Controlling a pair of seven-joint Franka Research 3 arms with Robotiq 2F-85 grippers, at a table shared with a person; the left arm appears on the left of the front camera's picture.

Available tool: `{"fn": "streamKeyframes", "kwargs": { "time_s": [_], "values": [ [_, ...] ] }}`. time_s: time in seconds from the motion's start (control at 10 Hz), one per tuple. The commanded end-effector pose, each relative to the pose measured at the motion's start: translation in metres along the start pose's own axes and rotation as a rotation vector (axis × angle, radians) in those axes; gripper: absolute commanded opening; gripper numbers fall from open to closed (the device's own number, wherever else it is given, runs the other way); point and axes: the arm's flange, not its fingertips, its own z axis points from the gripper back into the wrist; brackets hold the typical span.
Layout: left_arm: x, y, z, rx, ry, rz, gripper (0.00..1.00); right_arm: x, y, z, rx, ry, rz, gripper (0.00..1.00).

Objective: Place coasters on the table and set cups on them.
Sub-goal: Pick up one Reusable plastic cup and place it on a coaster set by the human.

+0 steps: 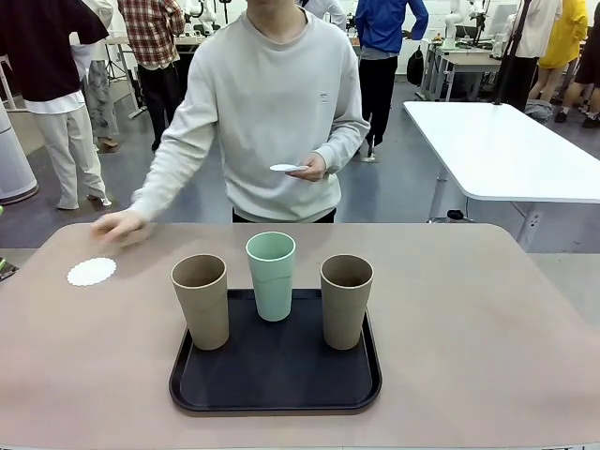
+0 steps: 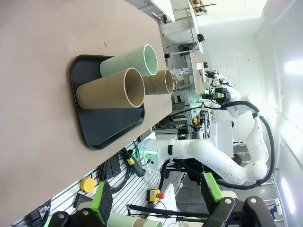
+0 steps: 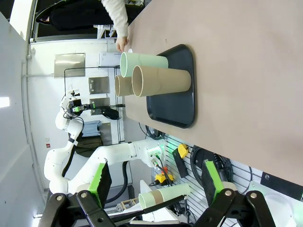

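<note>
White coaster flat on table, cups upright

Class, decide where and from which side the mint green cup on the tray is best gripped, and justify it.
Probably take the mint green cup from above, pinching its open rim front-to-back: it stands upright, tan cups flank its sides, and its upward-widening wall resists slipping.

Bright, even light; soft shadows beneath the cups. The person's hand smears with motion; wrist views bow outward.
</note>
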Motion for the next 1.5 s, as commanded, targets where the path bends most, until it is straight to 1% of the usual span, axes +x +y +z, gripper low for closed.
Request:
{"fn": "streamKeyframes", "kwargs": {
  "time_s": [0.0, 1.1, 1.2, 1.3, 1.4],
  "values": [
    [-0.002, 0.003, 0.003, -0.011, 0.000, -0.015, 1.00, 0.001, -0.001, 0.000, 0.010, -0.001, 0.002, 1.00],
    [-0.002, 0.003, 0.003, -0.011, 0.000, -0.015, 1.00, 0.001, -0.001, 0.000, 0.010, -0.001, 0.002, 1.00],
    [0.000, 0.000, 0.000, 0.000, 0.000, 0.000, 1.00, 0.001, -0.001, 0.000, 0.010, -0.001, 0.002, 1.00],
    [0.012, -0.008, 0.008, 0.083, 0.014, -0.294, 1.00, 0.001, -0.001, 0.000, 0.010, -0.001, 0.002, 1.00],
    [0.025, -0.019, 0.003, 0.220, 0.022, -0.543, 1.00, 0.001, -0.001, 0.000, 0.010, -0.001, 0.002, 1.00]
  ]
}}
